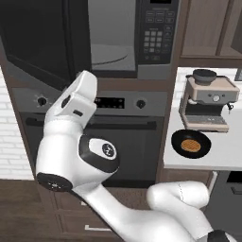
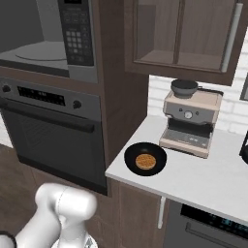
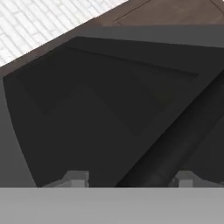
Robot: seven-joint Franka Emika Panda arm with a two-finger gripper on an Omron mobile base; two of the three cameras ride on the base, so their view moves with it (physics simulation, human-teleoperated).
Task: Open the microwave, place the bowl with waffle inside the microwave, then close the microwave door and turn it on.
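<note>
The microwave (image 1: 158, 33) stands open, its grey cavity and round turntable (image 2: 41, 51) showing. The microwave door (image 1: 38, 40), dark glass in a grey frame, is swung out to the left. My hand (image 1: 78, 94) is raised just under the door's lower edge. In the hand view the door's dark glass (image 3: 96, 109) is close in front, and a dark bar (image 3: 183, 131) runs diagonally down between the fingers. My gripper (image 3: 131, 179) is open, its tips apart on either side of the bar. The bowl with waffle (image 1: 191, 144) (image 2: 145, 160) sits on the white counter.
A wall oven (image 1: 118, 132) with knobs and a long bar handle sits below the microwave. A coffee machine (image 1: 208, 101) (image 2: 189, 121) stands on the counter (image 2: 203, 184) just behind the bowl. Wooden cabinets (image 2: 184, 34) hang above the counter.
</note>
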